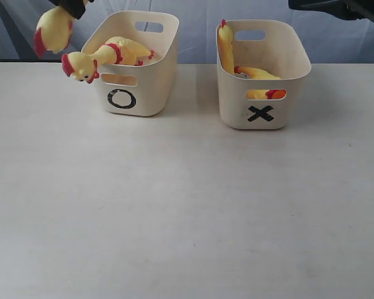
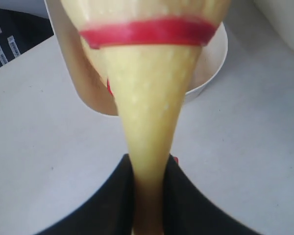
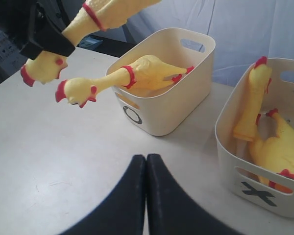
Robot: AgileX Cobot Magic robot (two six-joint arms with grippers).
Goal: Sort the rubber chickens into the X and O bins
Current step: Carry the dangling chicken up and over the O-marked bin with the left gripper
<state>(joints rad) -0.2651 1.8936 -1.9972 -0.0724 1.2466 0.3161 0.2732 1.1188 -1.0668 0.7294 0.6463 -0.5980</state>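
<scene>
Carrying: left gripper (image 3: 49, 44) has its jaws clamped on the neck of a yellow rubber toy chicken with red comb (image 1: 53, 30), held in the air just left of the cream plastic tub marked O (image 1: 143, 93).
O tub holds: one yellow chicken (image 1: 109, 53), head hanging over the rim.
Tub marked X (image 1: 262, 115): two chickens (image 1: 252, 71) inside.
Right gripper (image 3: 146, 166): jaws pressed together, empty, above the pale table (image 1: 187, 205).
Step, my read: last chicken, about to be dropped.
Next: shift over the O tub's opening, then release.
</scene>
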